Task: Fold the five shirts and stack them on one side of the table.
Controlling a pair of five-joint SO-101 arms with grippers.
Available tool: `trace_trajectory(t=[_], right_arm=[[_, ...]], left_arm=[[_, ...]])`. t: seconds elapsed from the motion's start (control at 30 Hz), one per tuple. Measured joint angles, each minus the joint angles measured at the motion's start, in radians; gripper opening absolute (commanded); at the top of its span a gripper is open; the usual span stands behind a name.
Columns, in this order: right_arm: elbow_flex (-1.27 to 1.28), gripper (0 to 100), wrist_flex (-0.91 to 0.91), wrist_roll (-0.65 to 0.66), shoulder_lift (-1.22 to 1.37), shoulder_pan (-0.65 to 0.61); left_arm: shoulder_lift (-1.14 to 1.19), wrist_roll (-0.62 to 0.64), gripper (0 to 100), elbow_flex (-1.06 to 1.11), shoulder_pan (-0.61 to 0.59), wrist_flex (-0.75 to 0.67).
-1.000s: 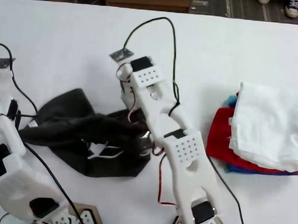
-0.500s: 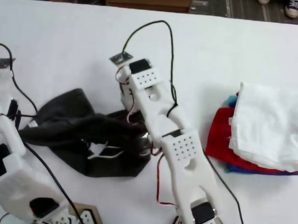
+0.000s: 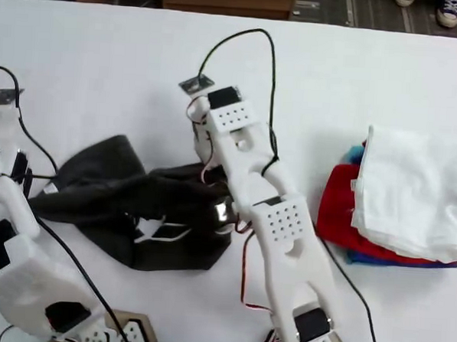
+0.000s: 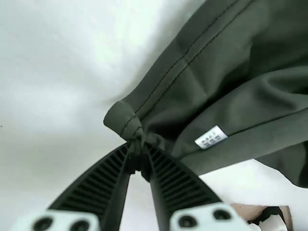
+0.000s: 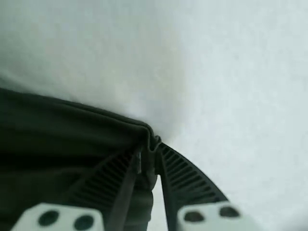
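On the table (image 3: 104, 65) left of centre the shirt (image 3: 135, 204) lies bunched, with my left jaws and right jaws each clamping only a thin pinch of its hem, so I judge uneven pulling could slip a grip and crumple the fold.

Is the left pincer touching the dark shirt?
Touching. The left wrist view shows the left pincer shut on a bunched edge of the dark shirt.
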Motion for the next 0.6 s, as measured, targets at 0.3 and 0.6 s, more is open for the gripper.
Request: trace_trajectory(t=[0.3,0.6], right_arm=[[-0.026,2.1,0.014,0.14,-0.178,0.006],[-0.028,2.1,0.014,0.344,-0.606,0.167]], left_arm=[[0.0,0.0,2,-0.011,0.091,0.003],[0.0,0.0,2,-0.345,0.245,0.146]])
